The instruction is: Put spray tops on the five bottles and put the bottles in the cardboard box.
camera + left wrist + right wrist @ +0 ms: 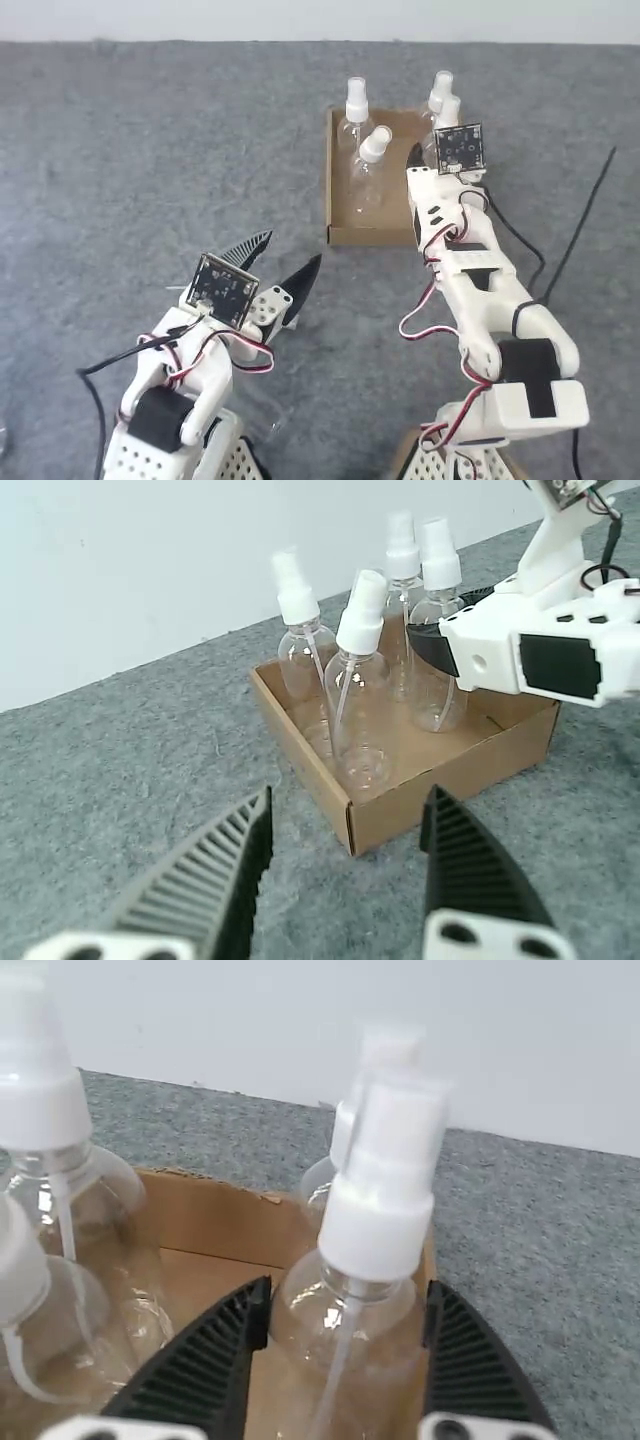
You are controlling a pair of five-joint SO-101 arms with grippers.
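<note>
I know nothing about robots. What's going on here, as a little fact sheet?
Box: cardboard box on the grey table
Bottles: four visible, standing inside the box, spray tops on
Right gripper: open, jaws either side of one bottle in the box; contact unclear
Left gripper: open, empty, over the table short of the box

A shallow brown cardboard box (365, 236) sits on the grey felt-covered table (150, 150), at the upper centre of the high view. Four clear plastic bottles with white spray tops stand upright in it. On its left side the rear left bottle (357, 112) stands behind the front left bottle (371, 168). On its right side the far right bottle (440, 86) stands just behind the near right bottle (449, 108). The right arm's black-fingered gripper (345, 1305) has a finger on each side of the near right bottle. The left arm's black-fingered gripper (293, 247) hangs over the table to the lower left, well apart from the box.
</note>
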